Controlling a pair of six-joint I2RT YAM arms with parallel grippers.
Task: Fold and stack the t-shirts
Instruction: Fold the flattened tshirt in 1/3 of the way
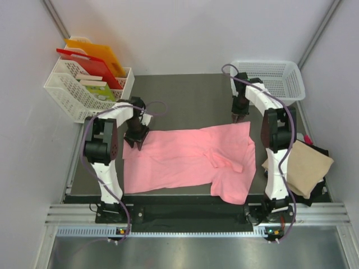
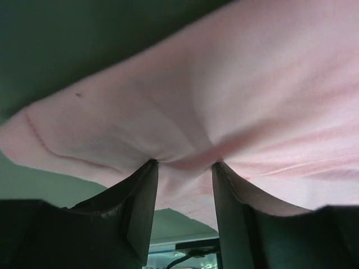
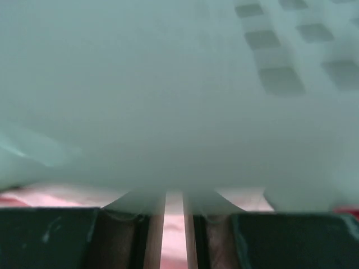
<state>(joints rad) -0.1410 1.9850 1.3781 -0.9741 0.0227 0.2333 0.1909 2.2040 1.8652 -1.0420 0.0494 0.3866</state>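
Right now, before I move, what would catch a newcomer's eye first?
The pink t-shirt lies spread across the middle of the dark table, rumpled at its right end. The left gripper pinches its far left corner, while the right gripper sits at its far right corner, grip unclear. A folded tan t-shirt lies on darker cloth at the table's right edge.

Spread t-shirt (image 1: 185,159) along the near edge of the counter (image 1: 185,101); folded t-shirts (image 1: 303,162) at its right edge; left basket (image 1: 84,89), right basket (image 1: 275,75) at far corners.
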